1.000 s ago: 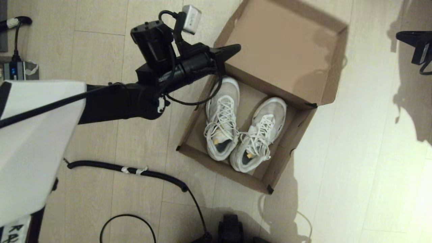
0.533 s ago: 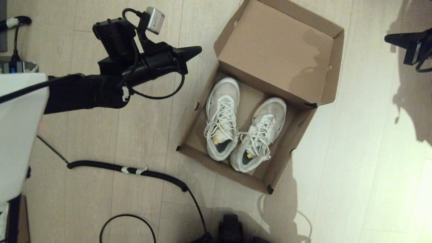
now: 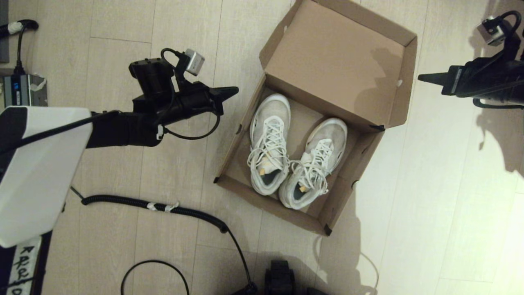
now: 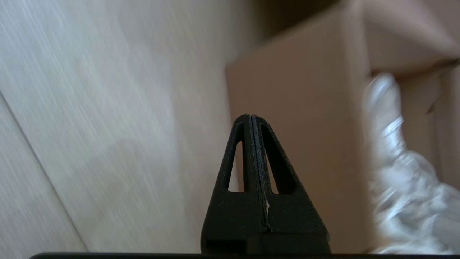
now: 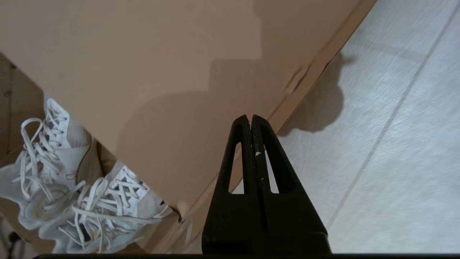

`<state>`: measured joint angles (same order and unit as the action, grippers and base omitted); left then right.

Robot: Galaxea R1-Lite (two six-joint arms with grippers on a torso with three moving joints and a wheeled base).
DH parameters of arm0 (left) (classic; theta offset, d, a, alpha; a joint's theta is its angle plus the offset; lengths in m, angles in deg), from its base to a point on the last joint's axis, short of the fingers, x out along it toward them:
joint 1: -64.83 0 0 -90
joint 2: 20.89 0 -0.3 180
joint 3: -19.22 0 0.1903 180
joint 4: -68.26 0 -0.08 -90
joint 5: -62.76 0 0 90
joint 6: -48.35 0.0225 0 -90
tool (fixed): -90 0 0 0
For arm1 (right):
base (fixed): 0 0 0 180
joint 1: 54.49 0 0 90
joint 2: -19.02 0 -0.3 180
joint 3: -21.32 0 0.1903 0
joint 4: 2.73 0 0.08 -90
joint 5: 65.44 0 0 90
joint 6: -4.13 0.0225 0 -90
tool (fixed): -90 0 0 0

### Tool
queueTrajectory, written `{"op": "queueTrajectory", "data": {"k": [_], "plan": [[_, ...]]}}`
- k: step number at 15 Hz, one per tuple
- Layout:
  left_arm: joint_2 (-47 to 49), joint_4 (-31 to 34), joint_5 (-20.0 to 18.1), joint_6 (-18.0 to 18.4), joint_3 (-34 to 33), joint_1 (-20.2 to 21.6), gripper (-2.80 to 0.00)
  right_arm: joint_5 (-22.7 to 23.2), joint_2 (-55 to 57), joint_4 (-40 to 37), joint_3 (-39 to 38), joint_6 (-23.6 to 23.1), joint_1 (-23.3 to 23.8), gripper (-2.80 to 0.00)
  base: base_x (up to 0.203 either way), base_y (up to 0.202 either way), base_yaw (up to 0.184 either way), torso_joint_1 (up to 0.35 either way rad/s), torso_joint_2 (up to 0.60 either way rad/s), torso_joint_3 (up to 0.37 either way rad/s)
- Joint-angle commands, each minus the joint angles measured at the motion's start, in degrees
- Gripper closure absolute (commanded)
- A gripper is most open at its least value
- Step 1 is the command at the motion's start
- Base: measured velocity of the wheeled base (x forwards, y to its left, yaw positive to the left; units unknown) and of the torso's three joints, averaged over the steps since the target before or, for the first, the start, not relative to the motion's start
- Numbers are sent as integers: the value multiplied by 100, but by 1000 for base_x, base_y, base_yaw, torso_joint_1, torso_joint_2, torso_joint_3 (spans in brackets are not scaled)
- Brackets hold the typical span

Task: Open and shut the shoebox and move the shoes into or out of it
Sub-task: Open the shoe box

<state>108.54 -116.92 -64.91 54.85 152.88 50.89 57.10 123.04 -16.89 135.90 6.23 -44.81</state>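
The shoebox [image 3: 327, 119] sits on the floor with its lid flipped up, and the shoes [image 3: 292, 153] lie inside it side by side. Left tool [image 3: 233, 90] and right tool [image 3: 421, 77] flank it, both pressed together and empty; closing probably remains.

- Warm light is glaring bright on the floor [image 3: 450, 213] at the head view's right, while its left is lying dimmer.
- Hard shadows are falling on the lid [image 3: 335, 57].
- Motion blur is smearing the shoes [image 4: 395, 172] in the left wrist view.
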Motion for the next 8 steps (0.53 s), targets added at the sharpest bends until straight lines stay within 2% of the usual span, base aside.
{"op": "queueTrajectory", "data": {"k": [1, 3, 4, 6, 8], "plan": [[283, -23, -30, 42, 0, 60, 0, -23, 442, -5, 140, 192, -60, 0, 0, 0, 0, 0, 0, 0], [378, -38, -39, 80, 0, 151, 0, -200, 679, -82, 638, 710, -141, 0, 0, 0, 0, 0, 0, 0], [421, -32, -39, 199, 0, 194, 0, -248, 683, -410, 927, 893, -167, 0, 0, 0, 0, 0, 0, 0], [504, -10, -39, 351, 0, 236, 0, -411, 596, -1527, 1394, 1105, -205, 0, 0, 0, 0, 0, 0, 0], [595, -19, -39, 360, 0, 234, 0, -467, 677, -1624, 1427, 1140, -204, 0, 0, 0, 0, 0, 0, 0]]}}
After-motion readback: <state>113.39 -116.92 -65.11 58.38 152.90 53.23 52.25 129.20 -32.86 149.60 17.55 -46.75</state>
